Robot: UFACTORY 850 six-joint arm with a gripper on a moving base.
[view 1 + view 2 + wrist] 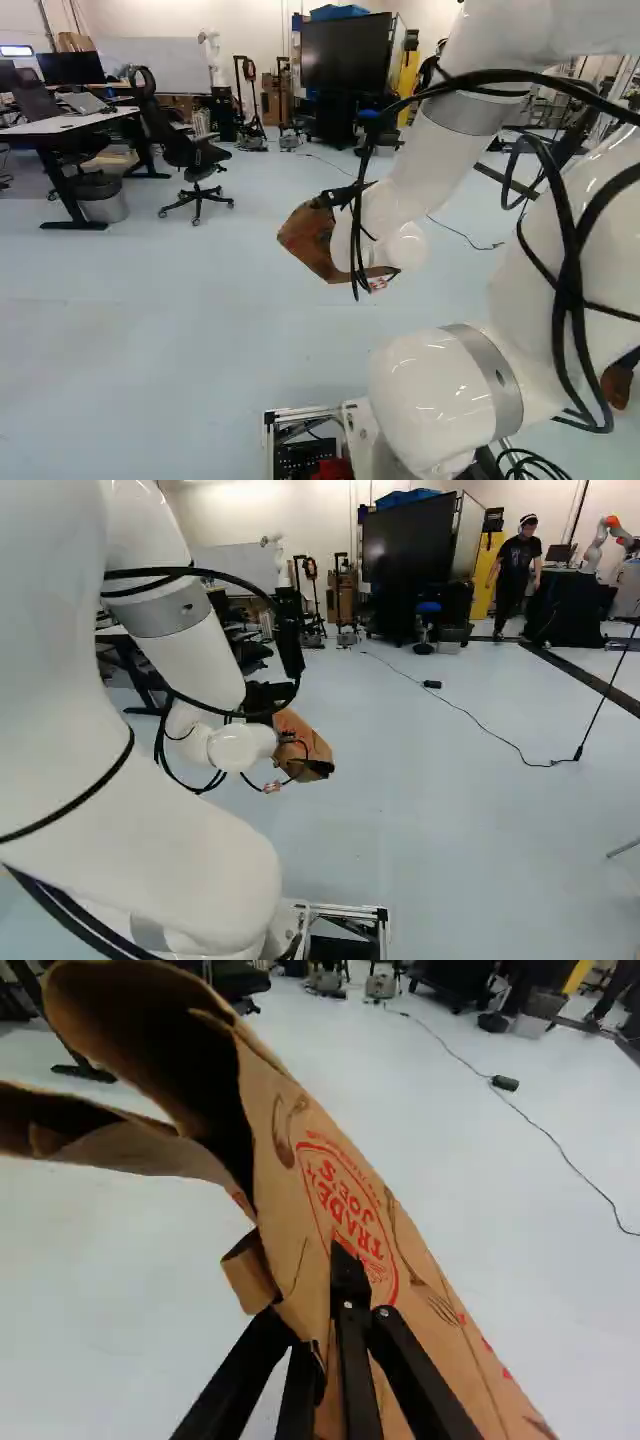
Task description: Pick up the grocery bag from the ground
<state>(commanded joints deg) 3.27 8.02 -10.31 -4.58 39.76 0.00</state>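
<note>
My gripper [338, 197] is mostly hidden behind the white wrist in the left base view, only a black part showing. The brown paper grocery bag [308, 240] hangs beyond the wrist there, above the floor. In the right base view the bag [305, 748] juts out past the wrist, also off the floor. In the wrist view the gripper [334, 1345] is shut on the bag's paper wall, one black finger on the printed outer face and the other mostly hidden behind the paper. The bag [390, 1220] is tilted and creased, its mouth gaping ahead of the fingers.
A desk [75, 124], an office chair [195, 155] and a bin [102, 198] stand at the left of the left base view. A cable with a black box [432, 684] crosses the floor. Beyond are a large screen [408, 542] and another robot [597, 548].
</note>
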